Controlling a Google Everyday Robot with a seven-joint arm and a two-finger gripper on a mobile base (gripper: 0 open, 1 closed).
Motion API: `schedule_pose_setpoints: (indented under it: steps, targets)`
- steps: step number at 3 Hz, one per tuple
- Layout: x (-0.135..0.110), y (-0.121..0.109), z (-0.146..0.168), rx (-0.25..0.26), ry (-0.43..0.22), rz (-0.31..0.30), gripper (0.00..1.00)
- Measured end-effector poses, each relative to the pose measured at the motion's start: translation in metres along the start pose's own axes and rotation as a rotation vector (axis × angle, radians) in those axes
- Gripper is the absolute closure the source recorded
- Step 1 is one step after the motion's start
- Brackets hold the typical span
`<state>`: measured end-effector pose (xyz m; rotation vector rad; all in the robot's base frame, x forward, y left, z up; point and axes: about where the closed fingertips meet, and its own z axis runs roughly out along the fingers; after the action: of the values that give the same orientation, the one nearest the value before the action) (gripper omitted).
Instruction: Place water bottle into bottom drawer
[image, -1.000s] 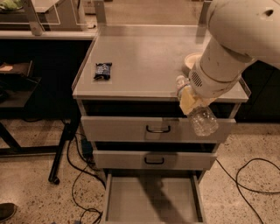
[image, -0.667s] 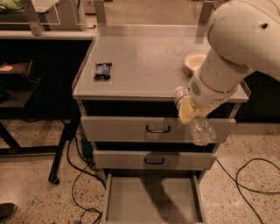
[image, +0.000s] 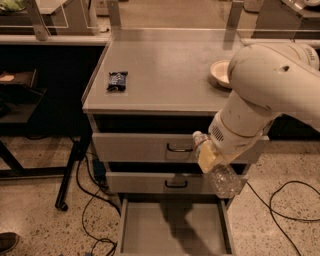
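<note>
Your gripper (image: 209, 158) hangs in front of the two upper drawers (image: 145, 147), right of their handles. Its yellowish fingers are closed on the water bottle (image: 225, 181), gripping what looks like its upper half. The bottle slants down to the right, above the far right corner of the bottom drawer (image: 145, 231), which is pulled out with the arm's shadow on its grey floor. On the grey countertop (image: 165, 65) a dark snack packet (image: 117, 80) lies left and a white bowl (image: 221, 73) right. Cables (image: 280, 200) trail across the speckled floor.
</note>
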<state>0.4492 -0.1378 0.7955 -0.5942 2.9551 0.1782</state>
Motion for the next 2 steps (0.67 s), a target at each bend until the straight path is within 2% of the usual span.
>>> schedule_pose_setpoints:
  steps: [1,2]
  targets:
    - [0.001,0.002,0.003,-0.004,0.005,0.000,1.00]
    - [0.021,0.025,0.052,-0.067,0.076,0.003,1.00]
